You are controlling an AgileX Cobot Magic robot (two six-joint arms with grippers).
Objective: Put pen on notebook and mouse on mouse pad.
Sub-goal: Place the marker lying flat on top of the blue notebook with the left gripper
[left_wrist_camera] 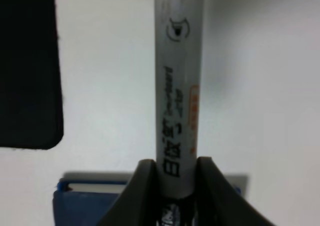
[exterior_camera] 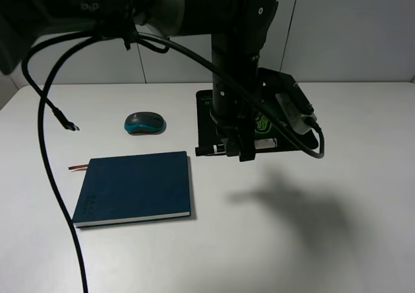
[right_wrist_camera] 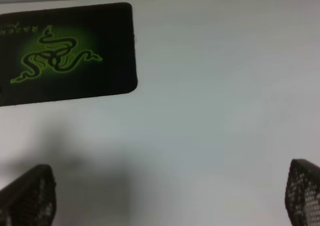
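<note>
Surface: plain white table [exterior_camera: 363, 209], matte, with light grey wall panels [exterior_camera: 350, 34] behind it. A dark arm [exterior_camera: 233, 59] comes in from the upper left of the overhead view and throws a soft shadow on the table in front of it. A loose cable plug [exterior_camera: 70, 126] hangs at the left.

Notebook [exterior_camera: 134, 187]: closed and flat at front left, navy cover, ribbon [exterior_camera: 78, 167] sticking out at its far left corner.

Mouse pad [exterior_camera: 205, 111]: flat at centre rear, mostly hidden under the arm. The right wrist view shows it properly, green emblem [right_wrist_camera: 55, 58] lit.

Mouse [exterior_camera: 144, 122]: on bare table just left of the pad and behind the notebook, touching neither.

Pen [exterior_camera: 209, 150]: held crosswise above the table, black cap toward the notebook.

Left gripper [exterior_camera: 238, 149]: clamped on the pen. In its wrist view both fingers [left_wrist_camera: 142, 186] press the white barrel from either side, and the printed end runs out past them. The pen is clear of the surface.

Right gripper [right_wrist_camera: 167, 193]: jaws wide apart, nothing between them (only the mesh-textured fingertips [right_wrist_camera: 30, 196] show, at the corners), over bare table beside the pad.
</note>
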